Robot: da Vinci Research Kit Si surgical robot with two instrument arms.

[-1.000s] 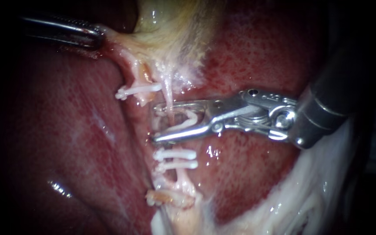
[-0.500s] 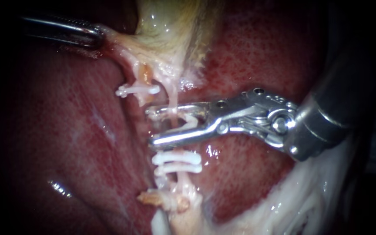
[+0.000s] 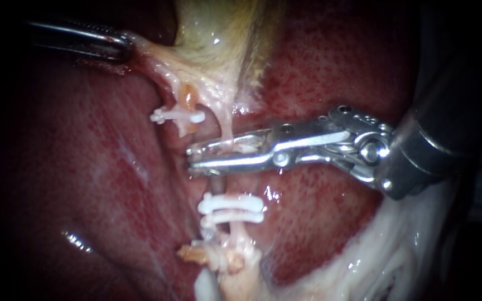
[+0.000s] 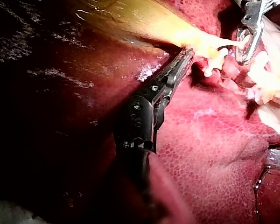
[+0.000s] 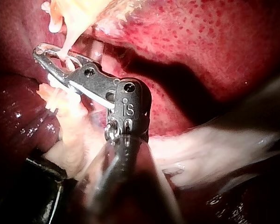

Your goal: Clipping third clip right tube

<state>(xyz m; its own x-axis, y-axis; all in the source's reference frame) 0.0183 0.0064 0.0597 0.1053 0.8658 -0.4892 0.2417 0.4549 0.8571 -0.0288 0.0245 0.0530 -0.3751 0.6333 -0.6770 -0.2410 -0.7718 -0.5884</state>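
**Third clip judged nearly placed on the right tube; jaw release is left to do.**

Two white plastic clips (image 3: 231, 209) are seen seated side by side low on the pale, thin right tube (image 3: 225, 127). Above them the tube is squeezed from both sides by the nearly closed jaws of the silver right instrument (image 3: 193, 158), with a whitish clip (image 3: 246, 147) glimpsed between them. The yellowish gallbladder (image 3: 213, 33) is gripped at its edge by the dark left instrument (image 3: 121, 45).

left instrument (image 3: 125, 44) clamped tight, right instrument (image 3: 192, 158) squeezed nearly closed
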